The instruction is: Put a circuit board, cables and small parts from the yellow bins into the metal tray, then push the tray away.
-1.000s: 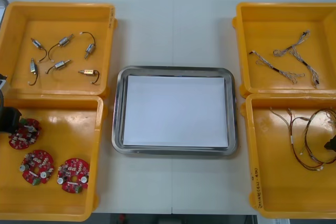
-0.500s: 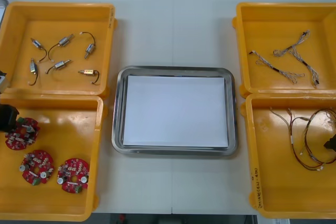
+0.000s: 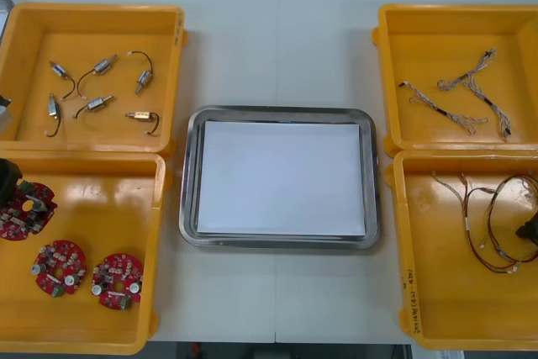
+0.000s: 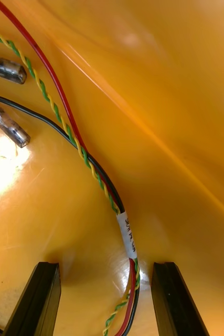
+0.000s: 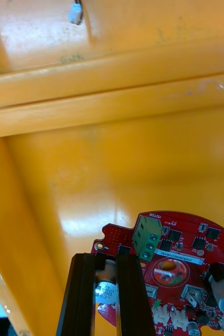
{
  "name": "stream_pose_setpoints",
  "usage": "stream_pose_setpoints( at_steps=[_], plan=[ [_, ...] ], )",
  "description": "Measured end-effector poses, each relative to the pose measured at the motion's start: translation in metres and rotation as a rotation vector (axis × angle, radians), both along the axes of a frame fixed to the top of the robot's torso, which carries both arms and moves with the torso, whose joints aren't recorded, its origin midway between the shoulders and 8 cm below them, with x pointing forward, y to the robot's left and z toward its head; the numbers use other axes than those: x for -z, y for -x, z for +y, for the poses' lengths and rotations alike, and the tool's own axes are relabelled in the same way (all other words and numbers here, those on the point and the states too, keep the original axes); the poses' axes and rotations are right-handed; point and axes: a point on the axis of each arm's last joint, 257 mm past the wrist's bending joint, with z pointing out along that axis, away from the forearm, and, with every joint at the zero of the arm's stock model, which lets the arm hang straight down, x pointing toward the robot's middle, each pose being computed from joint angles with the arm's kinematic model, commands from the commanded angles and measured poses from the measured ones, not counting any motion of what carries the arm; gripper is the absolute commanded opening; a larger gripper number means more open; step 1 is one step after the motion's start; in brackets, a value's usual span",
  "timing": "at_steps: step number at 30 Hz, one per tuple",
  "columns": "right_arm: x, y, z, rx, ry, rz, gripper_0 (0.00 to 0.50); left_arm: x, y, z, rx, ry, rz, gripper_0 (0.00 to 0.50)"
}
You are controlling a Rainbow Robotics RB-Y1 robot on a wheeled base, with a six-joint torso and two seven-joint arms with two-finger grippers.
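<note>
My left gripper (image 3: 7,178) is at the left edge of the near left yellow bin (image 3: 109,199). In the left wrist view the left gripper (image 5: 105,260) is shut on a small silver part at the rim of a round red circuit board (image 5: 180,262), which also shows as the circuit board (image 3: 21,212) in the front view. My right gripper (image 3: 530,230) is low in the near right bin (image 3: 403,250). Seen from its wrist, the right gripper (image 4: 106,265) is open, and the red and yellow cable bundle (image 4: 128,239) runs between its fingers. The metal tray (image 3: 282,111), white inside, lies between the bins.
Two more red circuit boards (image 3: 59,266) (image 3: 118,279) lie in the near left bin. Several small metal parts (image 3: 97,94) are in the far left bin, and twisted cables (image 3: 462,98) in the far right bin. Bare table lies beyond the tray.
My left gripper has moved left toward the bin's outer wall, taking the held circuit board with it. The right arm has not moved.
</note>
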Motion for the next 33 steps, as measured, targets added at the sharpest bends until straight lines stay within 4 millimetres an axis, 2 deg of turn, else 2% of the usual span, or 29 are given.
stream_pose_setpoints(
  at_steps=[7, 13, 17, 21, 22, 23, 24, 25, 29, 33],
  plan=[
    [0.001, -0.002, 0.002, -0.007, 0.002, -0.009, 0.500, -0.027, 0.006, -0.021, 0.076, -0.046, -0.002, 0.000],
    [0.001, -0.002, 0.005, -0.009, -0.007, -0.013, 0.500, -0.055, -0.007, -0.059, 0.193, -0.043, -0.071, 0.000],
    [0.002, -0.002, 0.006, -0.011, -0.012, -0.014, 0.500, -0.061, -0.011, -0.085, 0.256, -0.052, -0.089, 0.000],
    [0.002, -0.002, 0.007, -0.012, -0.015, -0.014, 0.500, -0.062, -0.013, -0.109, 0.230, -0.021, -0.099, 0.000],
    [0.002, -0.002, 0.007, -0.012, -0.015, -0.014, 0.257, -0.062, -0.014, -0.115, 0.205, -0.006, -0.101, 0.002],
    [0.002, -0.002, 0.007, -0.012, -0.016, -0.014, 0.135, -0.063, -0.015, -0.121, 0.176, 0.012, -0.104, 0.001],
    [0.002, -0.002, 0.007, -0.012, -0.016, -0.014, 0.053, -0.062, -0.015, -0.128, 0.144, 0.031, -0.105, 0.001],
    [0.002, -0.001, 0.007, -0.012, -0.017, -0.013, 0.000, -0.062, -0.016, -0.134, 0.111, 0.051, -0.105, 0.002],
    [0.004, 0.001, 0.008, -0.011, -0.021, -0.009, 0.000, -0.060, -0.019, -0.166, 0.022, 0.110, -0.105, 0.001],
    [0.004, 0.001, 0.009, -0.013, -0.029, -0.010, 0.000, -0.059, -0.022, -0.201, 0.062, 0.111, -0.118, 0.001]
  ],
)
